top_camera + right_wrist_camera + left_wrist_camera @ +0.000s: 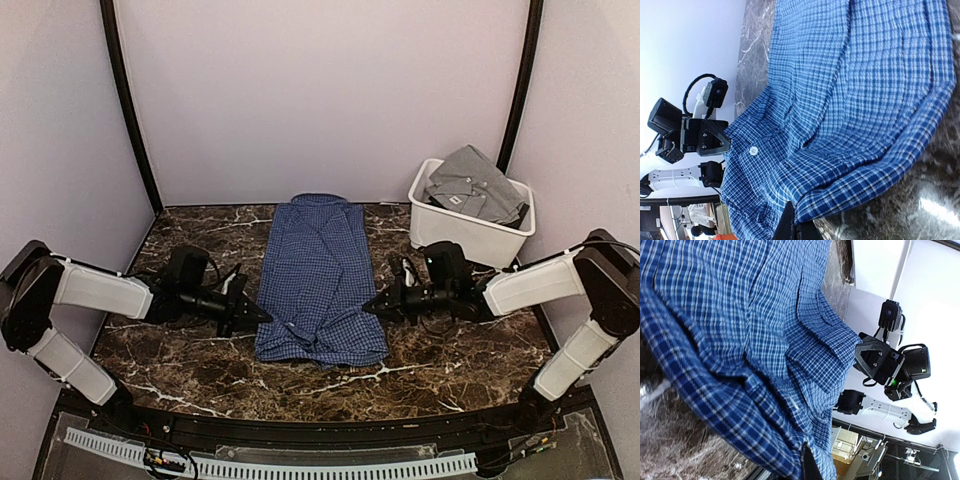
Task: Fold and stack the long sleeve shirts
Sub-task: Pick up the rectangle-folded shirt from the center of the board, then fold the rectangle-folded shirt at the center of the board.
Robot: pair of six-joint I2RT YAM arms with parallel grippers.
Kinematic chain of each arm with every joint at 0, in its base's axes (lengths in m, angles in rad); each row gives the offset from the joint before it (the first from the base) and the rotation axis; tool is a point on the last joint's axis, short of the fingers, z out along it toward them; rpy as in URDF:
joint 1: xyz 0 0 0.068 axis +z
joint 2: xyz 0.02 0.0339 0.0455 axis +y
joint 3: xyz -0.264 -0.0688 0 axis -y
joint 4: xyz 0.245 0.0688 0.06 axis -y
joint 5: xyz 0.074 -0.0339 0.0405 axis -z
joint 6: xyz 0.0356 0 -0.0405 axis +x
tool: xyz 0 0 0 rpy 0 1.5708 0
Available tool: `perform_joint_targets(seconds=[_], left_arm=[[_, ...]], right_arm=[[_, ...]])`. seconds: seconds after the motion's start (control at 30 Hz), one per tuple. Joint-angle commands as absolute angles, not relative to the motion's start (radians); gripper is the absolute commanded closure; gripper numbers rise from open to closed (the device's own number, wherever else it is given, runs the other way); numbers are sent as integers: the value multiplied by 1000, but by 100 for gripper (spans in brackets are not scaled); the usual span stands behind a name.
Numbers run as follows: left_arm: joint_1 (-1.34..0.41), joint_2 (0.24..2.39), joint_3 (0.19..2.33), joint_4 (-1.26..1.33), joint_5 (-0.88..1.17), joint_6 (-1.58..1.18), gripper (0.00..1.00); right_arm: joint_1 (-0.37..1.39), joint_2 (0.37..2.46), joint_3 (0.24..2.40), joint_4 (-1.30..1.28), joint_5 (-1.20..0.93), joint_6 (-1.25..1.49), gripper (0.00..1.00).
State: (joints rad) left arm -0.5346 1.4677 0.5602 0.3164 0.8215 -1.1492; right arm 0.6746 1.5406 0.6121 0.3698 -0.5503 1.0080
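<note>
**Operator:** What's around you?

**Robot:** A dark brown marble-patterned table (200,372) with white veins. Plain pale walls (320,90) close it in on three sides, and a black post (127,105) curves up at each rear corner. At the right rear stands a white plastic bin (462,238).

**Operator:** And the shirts?

**Robot:** The navy check shirt (320,275) lies in the middle of the table, folded into a long narrow strip, its near end lifted by my grippers. Its collar (320,203) is at the far end and its hem is nearest me. The cloth is rumpled along the near edge, and my right wrist camera shows one white button (753,149). The grey shirt (470,185) sits folded in the bin, rising above its rim.

**Operator:** Your grippers?

**Robot:** My left gripper (258,314) is low at the shirt's left edge. My right gripper (376,305) is at its right edge, directly opposite. Both are fully closed, with the tips against the cloth. Each has pinched some fabric.
</note>
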Motion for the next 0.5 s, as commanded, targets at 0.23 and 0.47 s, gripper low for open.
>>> perform_joint_targets(seconds=[0.23,0.47], left_arm=[[-437,1768,758,698,703,-1378,100],[-405,1885,827,730,655,-1380,100]], right_arm=[[561,1836,879,544,-516,1063,100],[529,1934,926,570,-498,1089,100]])
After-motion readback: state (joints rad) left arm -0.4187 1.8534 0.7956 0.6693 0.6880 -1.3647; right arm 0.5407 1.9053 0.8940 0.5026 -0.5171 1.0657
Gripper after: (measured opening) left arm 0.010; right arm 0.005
